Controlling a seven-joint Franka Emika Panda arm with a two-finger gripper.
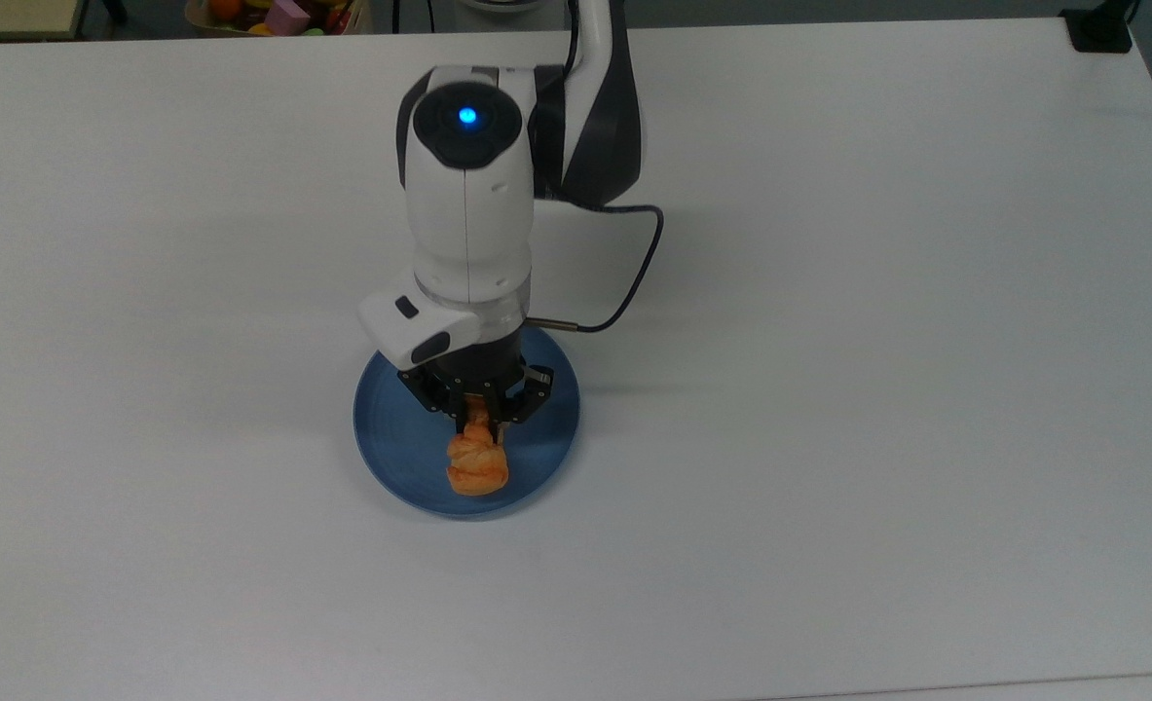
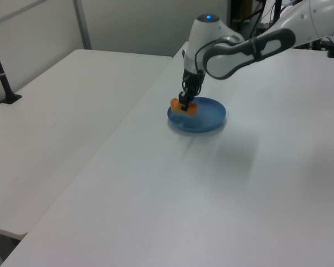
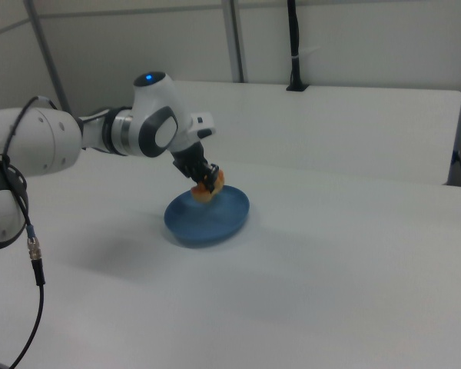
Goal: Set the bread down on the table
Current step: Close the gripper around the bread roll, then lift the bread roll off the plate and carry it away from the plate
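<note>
No brand, label or writing can be read on anything. The bread is gripped around its middle by the gripper, whose two black fingers are pinched onto it. It is held over the blue plate, which rests on the white table.

In the top view the bread is seen hanging below the fingers toward the plate's near rim. From the side, in the left view, the bread is shown raised off the plate, above the plate's edge at the left view's left, with the gripper on top of it. In the right view the bread is seen tilted, clear of the plate.

A bin of coloured objects beyond the table's far edge is caught in the top view. A second white table is shown alongside in the left view.

The arm is reached out over the table, its wrist bent downward, a blue light lit on its top. In the right view the wrist is seen slanted rather than plumb.
</note>
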